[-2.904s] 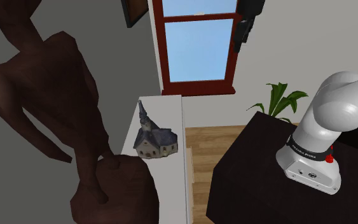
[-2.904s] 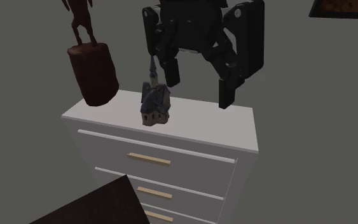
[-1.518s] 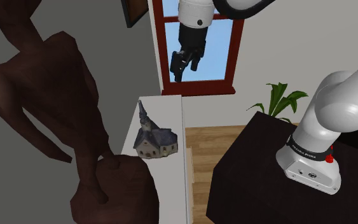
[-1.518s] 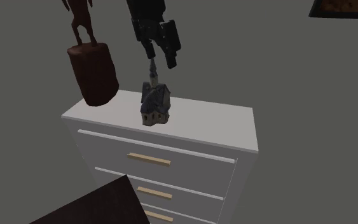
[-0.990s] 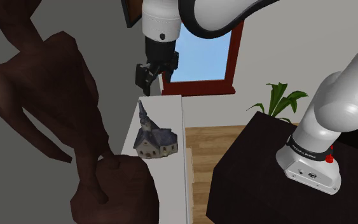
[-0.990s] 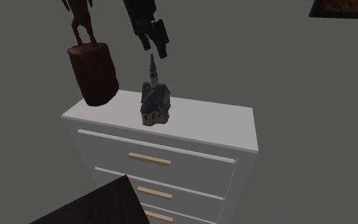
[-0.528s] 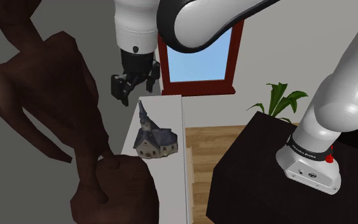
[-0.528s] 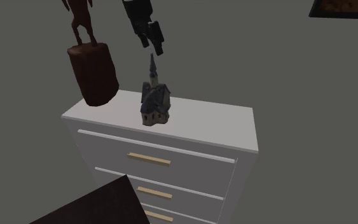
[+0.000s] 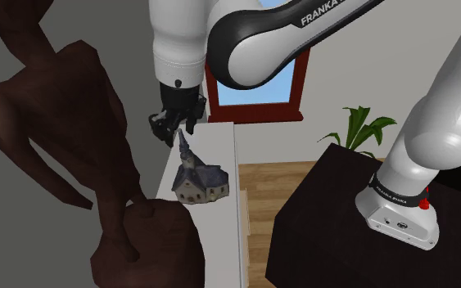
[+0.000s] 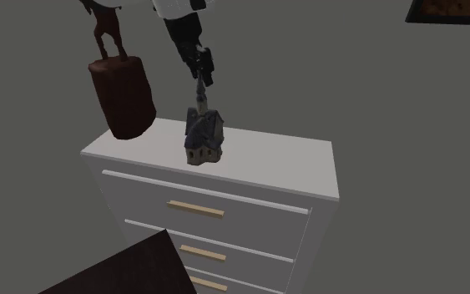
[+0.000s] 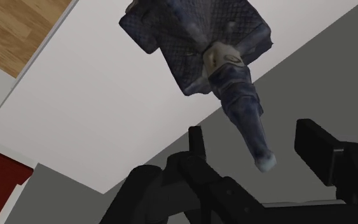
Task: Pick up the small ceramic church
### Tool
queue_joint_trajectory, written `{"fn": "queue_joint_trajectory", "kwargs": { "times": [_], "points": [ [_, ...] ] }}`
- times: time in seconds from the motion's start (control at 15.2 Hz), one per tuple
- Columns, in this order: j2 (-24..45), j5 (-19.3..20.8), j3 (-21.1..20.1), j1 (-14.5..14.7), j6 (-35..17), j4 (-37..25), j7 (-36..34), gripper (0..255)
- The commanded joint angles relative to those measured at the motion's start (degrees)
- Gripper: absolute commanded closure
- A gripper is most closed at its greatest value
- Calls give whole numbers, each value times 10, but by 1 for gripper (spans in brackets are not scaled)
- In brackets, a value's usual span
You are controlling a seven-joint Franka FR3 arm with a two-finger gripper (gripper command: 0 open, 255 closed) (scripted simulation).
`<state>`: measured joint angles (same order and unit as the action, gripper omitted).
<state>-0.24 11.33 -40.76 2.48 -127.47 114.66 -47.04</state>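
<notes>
The little church (image 10: 204, 134) stood upright on top of the white chest of drawers (image 10: 308, 167), near a big brown statue (image 10: 123, 96) but not touching it. The black gripper (image 10: 203, 70) hung just above the pointy tower (image 11: 247, 114), with its two fingers (image 11: 317, 145) apart and nothing in them. In the wrist view the tip of the tower sat in the gap between the fingers, and neither finger touched it. I thought the church would be light, hard and stiff, and maybe a bit slippery. It looked like a thing that breaks if it falls. The tower was thin, so pinching it there could snap it or let the church tip over. The wider house part lower down, held across its two side walls, seemed the safer place to grab.
</notes>
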Motion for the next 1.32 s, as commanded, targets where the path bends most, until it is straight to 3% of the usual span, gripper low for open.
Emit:
{"fn": "queue_joint_trajectory", "kwargs": {
  "times": [0.0, 0.53, 1.25],
  "points": [
    [0, 0, 0, 0, -1, 1, 0, 255],
    [1, 1, 0, 0, -1, 0, -1, 255],
    [-19, -24, 2, -1, 78, -67, 25, 255]
  ]
}}
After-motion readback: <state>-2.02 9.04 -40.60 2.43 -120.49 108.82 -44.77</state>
